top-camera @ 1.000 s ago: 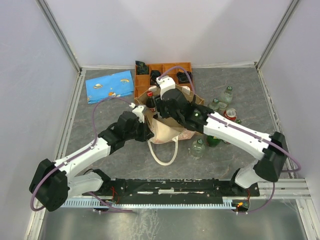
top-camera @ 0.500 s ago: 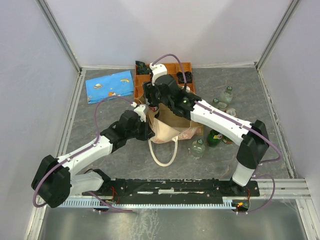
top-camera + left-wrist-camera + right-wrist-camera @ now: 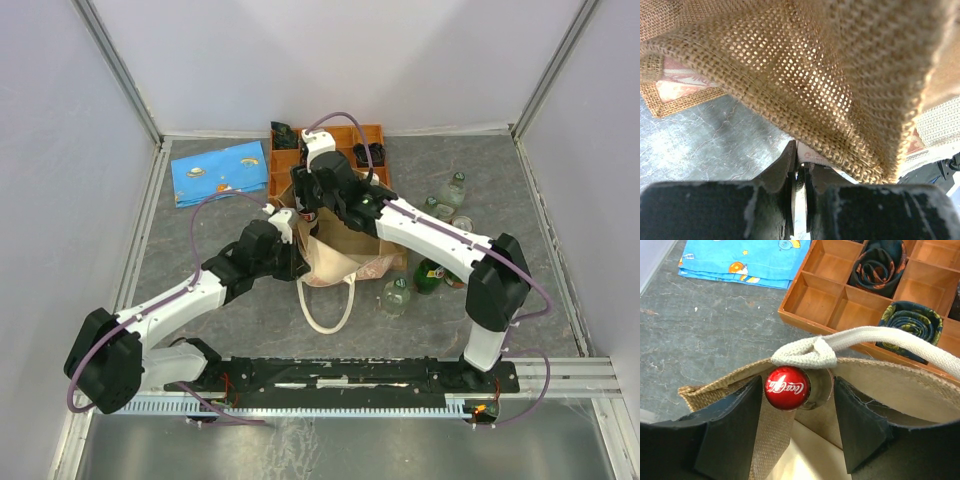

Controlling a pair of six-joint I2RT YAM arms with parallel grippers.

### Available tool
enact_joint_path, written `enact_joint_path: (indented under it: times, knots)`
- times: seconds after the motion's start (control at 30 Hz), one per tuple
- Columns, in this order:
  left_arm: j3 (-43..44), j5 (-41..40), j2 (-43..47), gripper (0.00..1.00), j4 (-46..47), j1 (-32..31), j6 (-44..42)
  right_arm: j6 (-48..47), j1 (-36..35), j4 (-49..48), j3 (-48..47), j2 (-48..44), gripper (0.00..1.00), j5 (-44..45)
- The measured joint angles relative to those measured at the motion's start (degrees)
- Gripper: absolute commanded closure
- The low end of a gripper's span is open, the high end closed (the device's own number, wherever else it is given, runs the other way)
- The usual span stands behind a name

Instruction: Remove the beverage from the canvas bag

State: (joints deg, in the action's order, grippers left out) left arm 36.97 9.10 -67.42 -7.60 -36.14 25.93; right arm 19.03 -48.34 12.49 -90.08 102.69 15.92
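The tan canvas bag [image 3: 345,262] stands at the table's middle, mouth up. In the right wrist view a cola bottle with a red cap [image 3: 786,388] stands upright inside the bag's far left corner, against the rim [image 3: 725,382], under a cream handle [image 3: 880,337]. My right gripper [image 3: 797,390] is open, one finger on each side of the bottle's neck, the left finger close to the cap. It is above that corner in the top view [image 3: 308,203]. My left gripper [image 3: 801,160] is shut on the bag's near left rim, with woven cloth [image 3: 805,85] filling its view.
An orange compartmented tray [image 3: 285,165] with rolled ties stands just behind the bag. A flat blue cloth [image 3: 220,172] lies at the back left. Several glass bottles [image 3: 428,276] and a can [image 3: 460,225] lie right of the bag. A cream handle loop [image 3: 327,305] lies in front.
My right gripper has moved back and left over the bag to the corner with the bottle, and its fingers now straddle the neck. My left gripper has kept its hold.
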Motion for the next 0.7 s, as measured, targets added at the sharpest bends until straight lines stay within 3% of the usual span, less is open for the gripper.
enact_joint_path:
  times: [0.33, 0.43, 0.5, 0.57, 0.6, 0.7]
  knots:
    - [0.00, -0.02, 0.00, 0.97, 0.00, 0.00, 0.00, -0.02, 0.90, -0.04, -0.04, 0.74, 0.42, 0.59]
    - [0.00, -0.02, 0.00, 0.97, 0.00, 0.00, 0.00, -0.28, 1.05, -0.02, -2.49, 2.75, 0.54, 0.59]
    - [0.00, -0.04, 0.00, 0.97, 0.00, 0.00, 0.00, -0.46, 1.07, 0.02, -3.39, 3.45, 0.67, 0.59]
    - [0.04, -0.04, 0.00, 0.97, 0.02, 0.00, 0.00, -1.75, 1.11, 0.04, -4.87, 4.72, 0.95, 1.14]
    - [0.09, -0.04, -0.02, 0.97, 0.02, 0.00, 0.00, -2.45, 1.22, 0.24, -5.51, 5.09, 1.00, 1.66]
    - [0.26, -0.07, -0.20, 0.97, 0.09, 0.00, 0.00, -2.75, 1.49, 1.38, -6.91, 5.81, 1.00, 1.64]
